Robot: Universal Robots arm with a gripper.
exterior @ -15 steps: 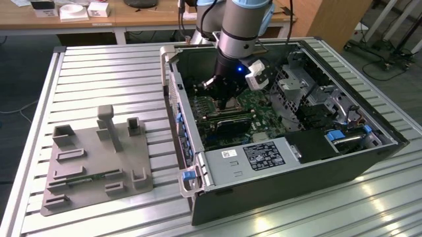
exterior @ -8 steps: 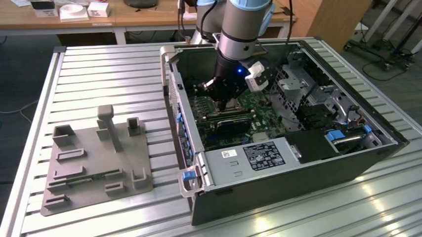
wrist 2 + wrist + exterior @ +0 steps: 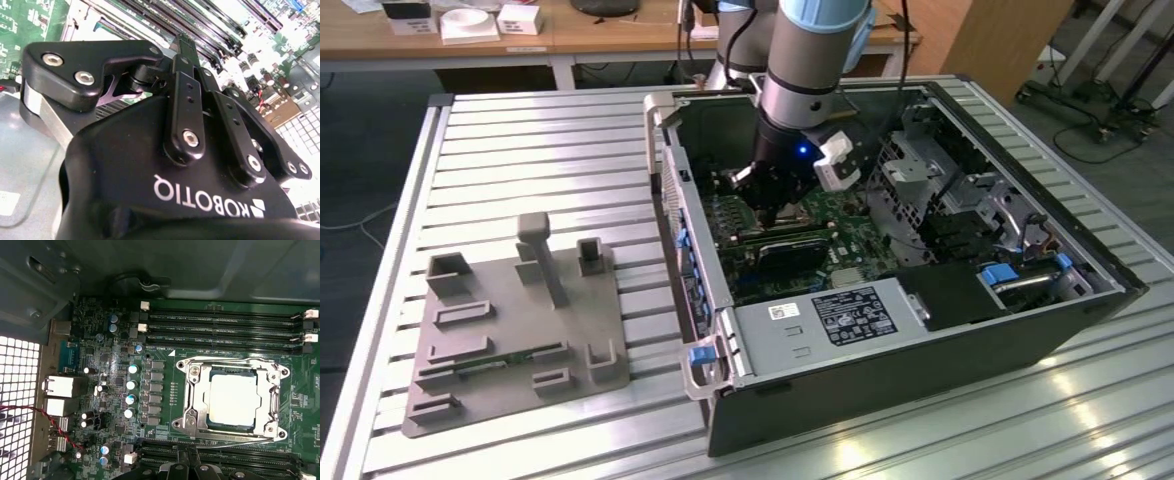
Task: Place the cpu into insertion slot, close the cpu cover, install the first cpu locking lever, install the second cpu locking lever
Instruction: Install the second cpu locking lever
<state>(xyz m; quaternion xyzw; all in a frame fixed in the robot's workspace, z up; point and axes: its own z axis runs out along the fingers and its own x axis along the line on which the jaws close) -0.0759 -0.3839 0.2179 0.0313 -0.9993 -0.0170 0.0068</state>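
Observation:
In the first wrist view the cpu (image 3: 235, 399), a pale silver square, lies flat in the insertion slot (image 3: 275, 407) on the green board. The cpu cover (image 3: 200, 371), a silver frame, lies down around it. Thin metal levers run along two sides of the frame. My gripper (image 3: 187, 467) is shut and holds nothing; its dark tips sit beside the memory slots near the socket, apart from the cover. In the exterior view the gripper (image 3: 781, 205) reaches down inside the open computer case, hiding the socket. The second wrist view shows the gripper (image 3: 184, 42) over the board.
Long black memory slots (image 3: 225, 325) flank the socket on both sides. Capacitors (image 3: 131, 385) and a red-black wire (image 3: 55, 420) lie near the rear ports. The case wall (image 3: 670, 190) and a labelled silver-grey box (image 3: 854, 315) hem the arm in. A grey fixture plate (image 3: 514, 330) lies on the table.

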